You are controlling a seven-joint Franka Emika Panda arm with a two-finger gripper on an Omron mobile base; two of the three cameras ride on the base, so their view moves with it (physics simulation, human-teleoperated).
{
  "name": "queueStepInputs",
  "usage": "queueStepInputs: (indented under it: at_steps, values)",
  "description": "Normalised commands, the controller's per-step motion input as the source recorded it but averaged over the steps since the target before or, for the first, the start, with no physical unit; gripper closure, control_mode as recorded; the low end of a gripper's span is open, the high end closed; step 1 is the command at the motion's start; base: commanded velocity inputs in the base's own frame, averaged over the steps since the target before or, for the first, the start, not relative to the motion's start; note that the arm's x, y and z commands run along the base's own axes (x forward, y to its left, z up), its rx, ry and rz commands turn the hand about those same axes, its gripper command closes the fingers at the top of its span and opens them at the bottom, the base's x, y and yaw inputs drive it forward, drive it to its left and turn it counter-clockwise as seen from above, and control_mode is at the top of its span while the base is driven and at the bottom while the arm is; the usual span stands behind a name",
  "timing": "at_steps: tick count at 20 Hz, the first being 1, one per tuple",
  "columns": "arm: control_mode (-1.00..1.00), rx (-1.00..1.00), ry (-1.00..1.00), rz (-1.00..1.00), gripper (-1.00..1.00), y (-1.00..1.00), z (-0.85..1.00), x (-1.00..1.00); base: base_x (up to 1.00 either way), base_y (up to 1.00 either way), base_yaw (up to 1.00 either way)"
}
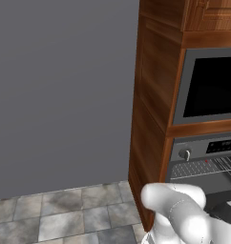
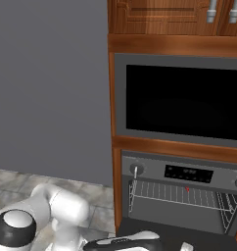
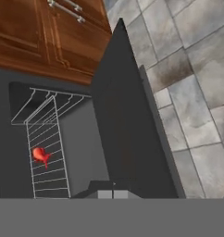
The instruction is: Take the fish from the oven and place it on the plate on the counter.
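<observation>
Grey wall (image 1: 60, 90) and mottled stone floor tiles (image 1: 65, 214) form the background to the left of the oven (image 2: 184, 196), which serves as my reference landmark. It is set in a tall wooden cabinet column (image 1: 151, 119), directly below a black-windowed microwave (image 2: 184, 103). Its front panel carries a round knob (image 2: 136, 170) at the left end and a dark display strip (image 2: 188, 172) near the middle. Its door (image 3: 127, 134) is lowered open, exposing the wire rack (image 2: 179, 193) inside the cavity.

The fish (image 3: 40, 155) lies on the wire rack inside the oven, small and orange-red, with its forked tail visible in the hand view. In the right base view it appears as a small red spot (image 2: 187, 188) near the middle of the rack.

My end effector (image 3: 113, 192) is positioned outside the oven cavity, above the open door, and apart from the fish. Its fingers are pressed together, with nothing between them.

My white arm (image 2: 61, 206) rises in front of the oven, below and to the left of the knob.
</observation>
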Motion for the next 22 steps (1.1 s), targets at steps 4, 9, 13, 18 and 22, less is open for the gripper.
queueStepInputs:
  at_steps: [4,9,13,18,22]
  values:
    - [-1.00,0.00,-0.04,-0.05,1.00,0.00,1.00,-0.25,0.00,0.00,0.00]
    - [-1.00,-0.01,-0.11,0.00,1.00,-0.10,0.59,-0.11,0.00,0.00,0.00]
    - [-1.00,0.00,-0.13,0.00,1.00,-0.06,0.01,0.12,0.00,0.00,0.00]
    - [-1.00,0.00,-0.04,0.00,1.00,0.00,0.00,0.50,0.00,0.00,0.00]
    - [-1.00,0.00,0.00,0.00,1.00,0.00,0.00,0.69,0.00,0.00,0.00]
